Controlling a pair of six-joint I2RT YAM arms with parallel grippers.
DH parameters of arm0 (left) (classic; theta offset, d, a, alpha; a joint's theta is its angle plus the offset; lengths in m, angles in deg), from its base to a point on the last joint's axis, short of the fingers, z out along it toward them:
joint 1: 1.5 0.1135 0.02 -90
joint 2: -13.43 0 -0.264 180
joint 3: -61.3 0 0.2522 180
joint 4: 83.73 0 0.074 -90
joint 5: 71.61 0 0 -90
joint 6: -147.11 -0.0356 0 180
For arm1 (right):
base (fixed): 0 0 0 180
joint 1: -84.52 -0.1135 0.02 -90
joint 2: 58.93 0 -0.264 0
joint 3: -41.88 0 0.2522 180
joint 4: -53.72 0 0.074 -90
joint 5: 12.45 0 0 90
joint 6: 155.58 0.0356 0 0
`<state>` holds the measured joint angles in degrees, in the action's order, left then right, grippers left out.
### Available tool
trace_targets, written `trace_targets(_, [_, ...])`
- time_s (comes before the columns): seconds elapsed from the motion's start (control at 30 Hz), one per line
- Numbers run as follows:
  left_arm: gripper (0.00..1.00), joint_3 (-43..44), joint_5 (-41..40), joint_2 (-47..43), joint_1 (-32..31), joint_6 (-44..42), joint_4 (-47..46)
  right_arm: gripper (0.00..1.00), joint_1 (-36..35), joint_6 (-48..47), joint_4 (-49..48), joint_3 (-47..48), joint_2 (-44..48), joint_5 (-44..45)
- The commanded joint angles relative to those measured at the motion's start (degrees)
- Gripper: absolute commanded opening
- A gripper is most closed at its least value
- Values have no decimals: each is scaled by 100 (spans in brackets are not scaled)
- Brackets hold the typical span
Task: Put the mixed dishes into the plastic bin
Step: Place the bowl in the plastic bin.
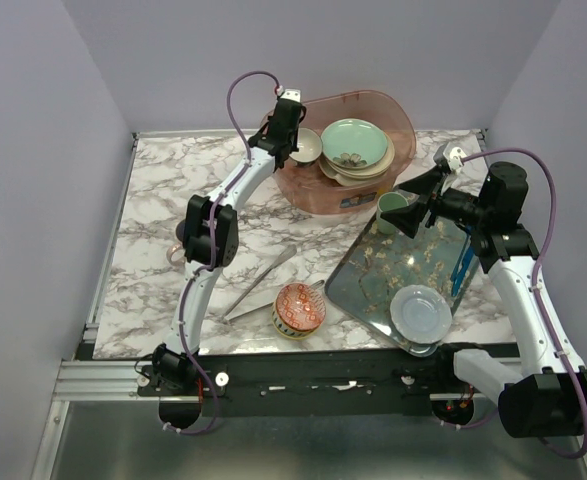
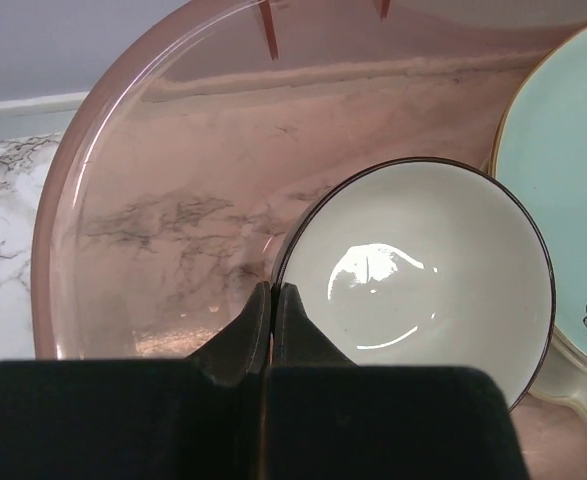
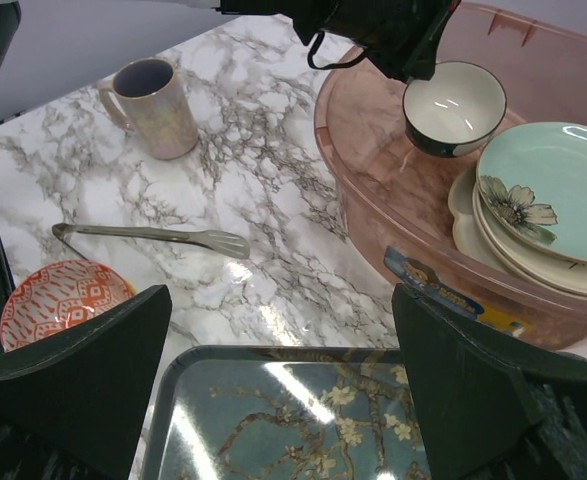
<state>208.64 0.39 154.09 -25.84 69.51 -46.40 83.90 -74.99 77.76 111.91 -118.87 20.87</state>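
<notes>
Left fingers (image 2: 251, 335) pinching the rim of the navy bowl (image 2: 423, 280), right fingers (image 3: 83, 370) spread wide; glazed, slippery, chips easy

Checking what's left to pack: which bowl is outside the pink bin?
The small red patterned bowl, on the marble table beside the metal tongs. By contrast, the dark-rimmed white bowl is within the bin's walls.

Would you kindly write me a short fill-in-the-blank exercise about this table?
The left gripper grips the white-lined bowl by its ___.
The jaws of the right gripper stand ___.
The green plate lies inside the pink ___.
Missing: rim; open; bin.
</notes>
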Motion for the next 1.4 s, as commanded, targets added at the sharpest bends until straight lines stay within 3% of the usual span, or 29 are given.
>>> trace_targets(0.0, [0, 195, -116, 137, 61, -115, -424, 100, 159, 18, -62, -46, 35, -141])
trace_targets(0.87, [6, 89, -90, 436, 70, -335, -608, 100, 238, 53, -53, -20, 114, -194])
trace_targets(1.37, [22, 54, -134, 401, 105, -353, -599, 100, 282, 80, -62, -11, 141, -229])
